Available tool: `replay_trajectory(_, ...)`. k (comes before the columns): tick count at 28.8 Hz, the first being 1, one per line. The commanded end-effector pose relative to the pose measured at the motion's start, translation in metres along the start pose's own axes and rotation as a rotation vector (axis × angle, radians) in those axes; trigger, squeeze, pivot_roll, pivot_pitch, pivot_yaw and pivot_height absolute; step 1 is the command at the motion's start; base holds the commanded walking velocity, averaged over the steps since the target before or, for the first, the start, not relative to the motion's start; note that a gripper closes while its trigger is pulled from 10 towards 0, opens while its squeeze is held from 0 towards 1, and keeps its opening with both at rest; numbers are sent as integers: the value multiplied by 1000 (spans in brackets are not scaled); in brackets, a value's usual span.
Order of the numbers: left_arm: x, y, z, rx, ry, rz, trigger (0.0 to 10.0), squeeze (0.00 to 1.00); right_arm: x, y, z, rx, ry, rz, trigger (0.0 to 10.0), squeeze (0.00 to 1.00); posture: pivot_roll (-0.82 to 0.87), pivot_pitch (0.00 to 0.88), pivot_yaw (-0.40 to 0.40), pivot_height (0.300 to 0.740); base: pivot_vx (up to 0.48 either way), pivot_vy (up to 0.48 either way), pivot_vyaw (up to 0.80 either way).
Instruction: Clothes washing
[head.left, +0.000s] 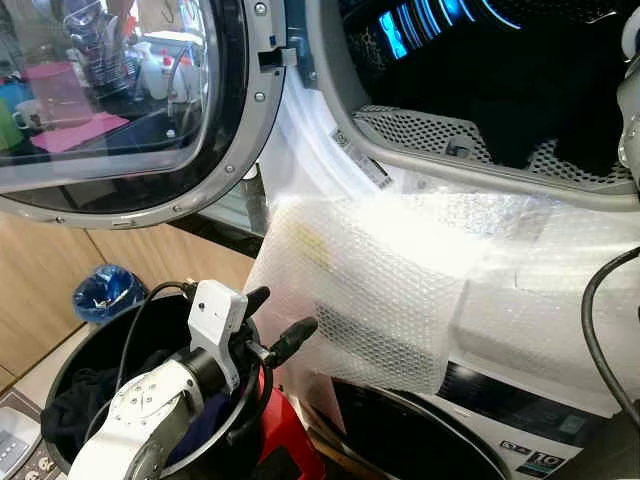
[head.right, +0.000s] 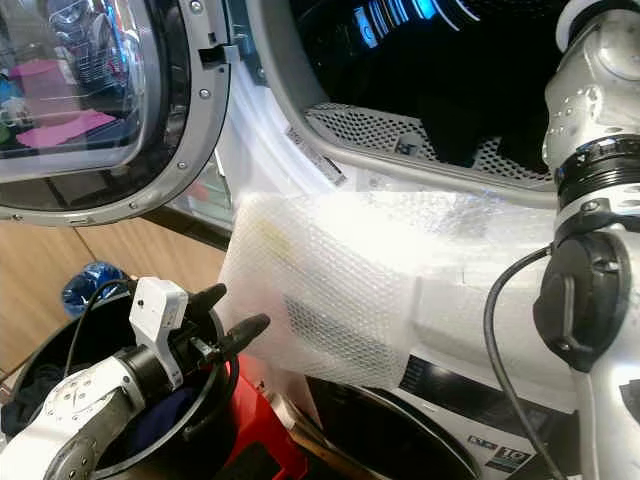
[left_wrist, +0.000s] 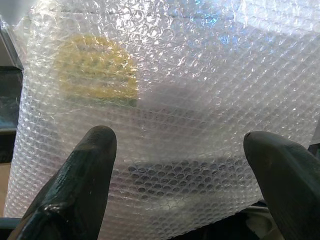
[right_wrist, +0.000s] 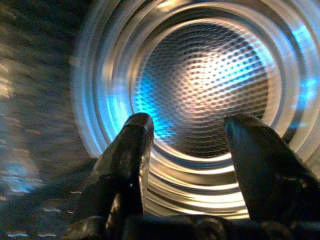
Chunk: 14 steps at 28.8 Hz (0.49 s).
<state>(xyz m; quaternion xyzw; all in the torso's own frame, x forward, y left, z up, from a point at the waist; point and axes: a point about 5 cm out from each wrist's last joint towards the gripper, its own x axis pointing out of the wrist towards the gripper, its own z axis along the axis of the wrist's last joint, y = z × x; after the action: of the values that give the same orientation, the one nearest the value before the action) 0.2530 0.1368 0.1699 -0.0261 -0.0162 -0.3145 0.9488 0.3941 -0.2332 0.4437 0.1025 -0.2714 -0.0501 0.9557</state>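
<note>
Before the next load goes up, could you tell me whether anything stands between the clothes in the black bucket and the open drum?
Yes, a sheet of bubble wrap hangs between them. The door is swung wide, leaving the drum open above the bubble wrap. The left gripper, jaws open, is at the bucket's rim, pointing at the bubble wrap.

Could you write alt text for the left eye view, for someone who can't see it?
A robot's left gripper, fingers open, hovers at the rim of a black laundry basket holding dark clothes. Beside it, bubble wrap hangs over a machine's front, below an open drum and its swung-open round glass door.
</note>
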Motion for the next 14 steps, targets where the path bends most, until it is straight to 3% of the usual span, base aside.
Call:
replay_trajectory(1, 1, -1, 1, -11, 1, -10, 10000, 0, 3, 13, 20, 110, -69, 93, 10000, 0, 22, 76, 80, 740, 0, 0, 0)
replay_trajectory(4, 2, -3, 0, -14, 2, -20, 10000, 0, 2, 29, 24, 306, -80, 288, 10000, 0, 12, 74, 85, 740, 0, 0, 0)
replay_trajectory(8, 3, -3, -2, -16, 4, -21, 10000, 0, -4, 53, 16, 280, -37, 498, 10000, 0, 2, 70, 85, 740, 0, 0, 0)
replay_trajectory(10, 5, -3, -3, -19, 1, -28, 10000, 0, -22, 67, 19, 405, -78, 697, 10000, 0, -5, 62, 82, 740, 0, 0, 0)
replay_trajectory(12, 5, -4, -2, -22, -1, -32, 10000, 0, -28, 67, 21, 432, -100, 731, 10000, 0, -5, 62, 82, 740, 0, 0, 0)
replay_trajectory(13, 6, -5, -3, -25, -2, -36, 10000, 0, -40, 63, 27, 522, -139, 769, 10000, 0, -9, 57, 82, 740, 0, 0, 0)
replay_trajectory(14, 6, -5, -3, -25, -2, -36, 10000, 0, -40, 63, 27, 522, -139, 769, 10000, 0, -9, 57, 82, 740, 0, 0, 0)
